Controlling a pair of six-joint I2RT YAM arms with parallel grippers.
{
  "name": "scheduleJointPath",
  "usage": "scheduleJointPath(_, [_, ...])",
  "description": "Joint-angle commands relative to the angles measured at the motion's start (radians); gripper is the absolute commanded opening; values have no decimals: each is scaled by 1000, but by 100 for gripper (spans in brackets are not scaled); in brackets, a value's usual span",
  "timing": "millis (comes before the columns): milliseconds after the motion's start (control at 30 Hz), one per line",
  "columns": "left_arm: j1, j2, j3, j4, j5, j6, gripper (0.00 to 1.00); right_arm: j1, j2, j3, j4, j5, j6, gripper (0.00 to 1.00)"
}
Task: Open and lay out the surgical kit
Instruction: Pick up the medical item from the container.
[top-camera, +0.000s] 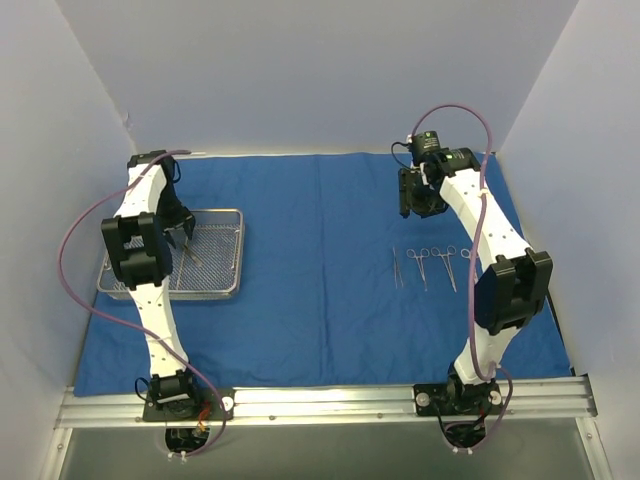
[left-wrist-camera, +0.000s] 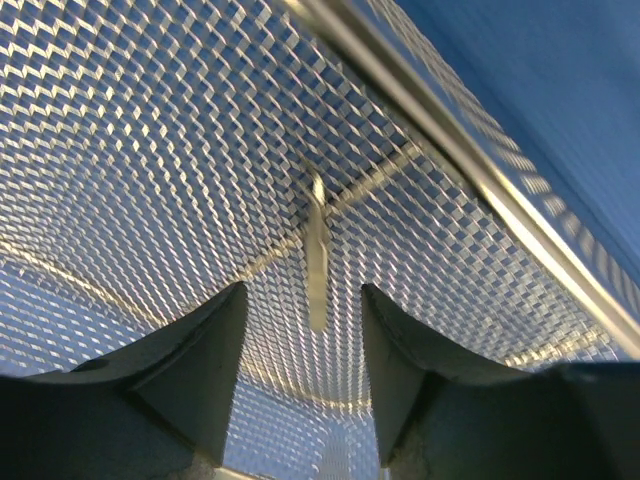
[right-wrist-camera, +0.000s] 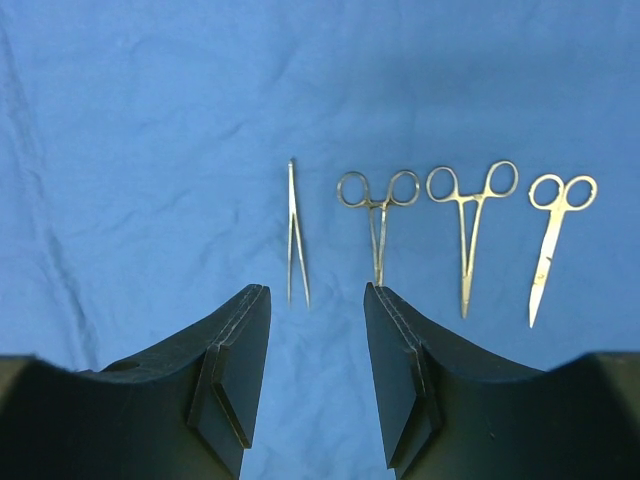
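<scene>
The blue cloth wrap (top-camera: 320, 300) lies spread flat. At its 9 o'clock side sits the mesh tray (top-camera: 215, 292). The left end effector (left-wrist-camera: 305, 300) hangs low inside it, fingers apart on either side of one slim steel instrument (left-wrist-camera: 317, 250) lying on the mesh. Toward 3 o'clock, four instruments (top-camera: 430, 265) lie in a row. The right end effector (right-wrist-camera: 317, 300) hovers at 2 o'clock, fingers apart and empty.

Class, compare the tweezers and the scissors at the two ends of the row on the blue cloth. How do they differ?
The tweezers have no finger rings; the scissors have two. The tweezers lie straight; the scissors slant. Both are thin steel, flat on the cloth.
</scene>
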Motion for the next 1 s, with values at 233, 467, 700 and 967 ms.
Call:
scheduleJointPath(233, [17, 88, 100, -47, -5, 10, 51, -25, -61, 19, -67, 41, 9, 43])
scheduleJointPath(467, [15, 119, 100, -50, -8, 15, 39, -26, -62, 40, -87, 54, 17, 43])
scheduleJointPath(700, [15, 93, 20, -12, -10, 32, 25, -26, -70, 39, -88, 42, 21, 43])
scheduleJointPath(967, [15, -4, 9, -10, -2, 32, 2, -26, -82, 31, -77, 21, 18, 44])
